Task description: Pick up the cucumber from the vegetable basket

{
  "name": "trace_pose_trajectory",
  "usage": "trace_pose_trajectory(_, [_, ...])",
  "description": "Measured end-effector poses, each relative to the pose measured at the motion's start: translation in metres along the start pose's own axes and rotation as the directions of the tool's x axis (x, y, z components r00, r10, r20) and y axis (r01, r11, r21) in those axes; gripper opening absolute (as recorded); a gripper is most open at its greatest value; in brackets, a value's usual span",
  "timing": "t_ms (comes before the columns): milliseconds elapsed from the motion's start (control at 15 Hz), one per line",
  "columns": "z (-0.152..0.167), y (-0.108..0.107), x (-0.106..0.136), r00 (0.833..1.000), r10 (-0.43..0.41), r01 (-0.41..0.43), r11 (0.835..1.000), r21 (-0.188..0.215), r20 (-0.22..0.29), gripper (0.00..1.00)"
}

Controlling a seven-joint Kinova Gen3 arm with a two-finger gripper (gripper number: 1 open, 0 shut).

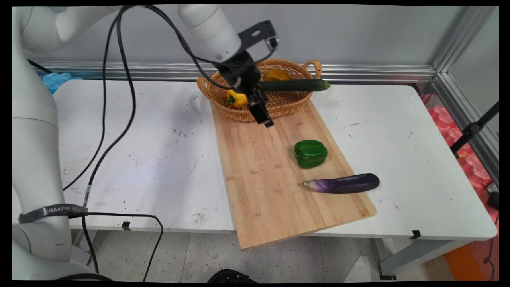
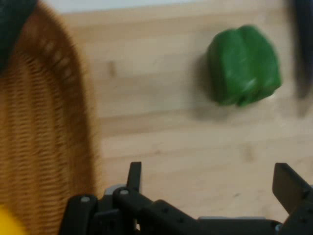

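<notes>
Your gripper [image 2: 208,183], jaws spread and empty, hangs over the cutting board [image 1: 275,191] at the wicker basket's [image 1: 279,104] near rim. Nearest ahead lies the green pepper [image 2: 243,66], squat, glossy, lobed, on the board's middle; the eggplant [image 1: 342,183] lies beyond. A low sideways move could clip the basket's rim.

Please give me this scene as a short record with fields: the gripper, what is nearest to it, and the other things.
gripper: gripper open, empty, over the cutting board beside the basket's near rim
nearest: wicker basket, holding a yellow pepper, a cucumber and an orange item
on board: green pepper; eggplant lying across the board's right edge
support: white table
</notes>
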Motion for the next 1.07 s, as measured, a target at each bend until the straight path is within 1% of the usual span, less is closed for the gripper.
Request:
trace_pose_trajectory(200, [-0.006,-0.028,-0.006,1.0,0.012,-0.012,0.999,0.048,0.014,1.0])
trace_pose_trajectory(267, [-0.007,-0.034,-0.006,1.0,0.015,-0.015,0.998,0.058,0.013,1.0])
trace_pose_trajectory(467, [-0.008,-0.066,-0.003,1.0,0.031,-0.031,0.994,0.103,0.002,1.0])
trace_pose_trajectory(533, [-0.008,-0.074,-0.001,0.999,0.035,-0.034,0.993,0.11,-0.003,1.0])
trace_pose_trajectory(600, [-0.007,-0.08,0.0,0.999,0.039,-0.038,0.993,0.115,-0.008,1.0])
trace_pose_trajectory(800, [0.0,-0.106,0.009,0.997,0.063,-0.059,0.99,0.129,-0.033,1.0])
trace_pose_trajectory(1067, [0.019,-0.133,0.023,0.992,0.111,-0.102,0.987,0.12,-0.066,1.0])
